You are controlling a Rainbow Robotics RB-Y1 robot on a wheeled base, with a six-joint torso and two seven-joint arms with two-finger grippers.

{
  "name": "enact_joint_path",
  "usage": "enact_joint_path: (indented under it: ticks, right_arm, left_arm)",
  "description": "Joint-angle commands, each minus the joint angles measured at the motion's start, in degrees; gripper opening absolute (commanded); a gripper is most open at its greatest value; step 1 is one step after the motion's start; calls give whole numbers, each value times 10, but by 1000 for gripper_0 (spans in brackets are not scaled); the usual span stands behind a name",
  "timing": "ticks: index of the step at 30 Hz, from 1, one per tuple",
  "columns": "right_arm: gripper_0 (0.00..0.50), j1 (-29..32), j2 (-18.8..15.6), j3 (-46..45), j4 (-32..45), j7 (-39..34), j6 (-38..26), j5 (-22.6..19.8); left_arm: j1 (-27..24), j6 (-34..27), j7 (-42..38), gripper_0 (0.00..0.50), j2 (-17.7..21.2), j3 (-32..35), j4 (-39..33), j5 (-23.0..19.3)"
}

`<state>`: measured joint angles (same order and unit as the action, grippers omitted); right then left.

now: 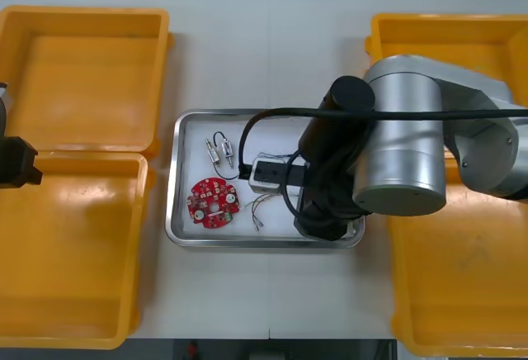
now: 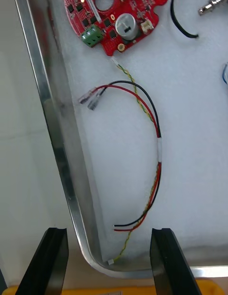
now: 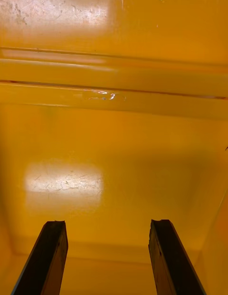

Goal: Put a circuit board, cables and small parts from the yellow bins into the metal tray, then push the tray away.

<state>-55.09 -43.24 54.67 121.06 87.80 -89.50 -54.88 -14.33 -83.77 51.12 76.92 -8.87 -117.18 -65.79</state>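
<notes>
Silver right arm (image 1: 404,145) hangs over the shiny, white-floored metal tray (image 1: 172,203), its right gripper (image 2: 108,234) above a tray corner, black fingers wide apart, empty. Inside the tray lie a round red circuit board (image 1: 214,201), red-black-yellow cables (image 2: 156,147) and small metal parts (image 1: 213,153). Left of the tray, the left gripper (image 3: 107,226), equally spread and empty, hovers above a yellow plastic bin (image 3: 114,133).

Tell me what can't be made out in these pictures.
Front view: the right arm covers the tray's right part.
Right wrist view: the picture's edge cuts off the circuit board, and the small metal part beyond the open right gripper.
Front view: the left arm is mostly off the edge.
</notes>
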Motion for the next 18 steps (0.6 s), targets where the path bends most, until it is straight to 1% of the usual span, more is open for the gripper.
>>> enact_joint_path:
  ticks: [1, 7, 13, 18]
  right_arm:
    - [500, -47, 36, 53, -18, 27, 13, 18]
    - [500, -48, 67, 105, -44, 26, 45, 73]
    - [500, -48, 96, 132, -64, 21, 53, 101]
    - [500, -48, 119, 148, -87, 20, 54, 108]
  left_arm:
    - [15, 3, 27, 500, 28, 15, -14, -4]
    - [15, 3, 27, 500, 28, 15, -14, -4]
    - [15, 3, 27, 500, 28, 15, -14, -4]
    - [15, 3, 27, 500, 28, 15, -14, -4]
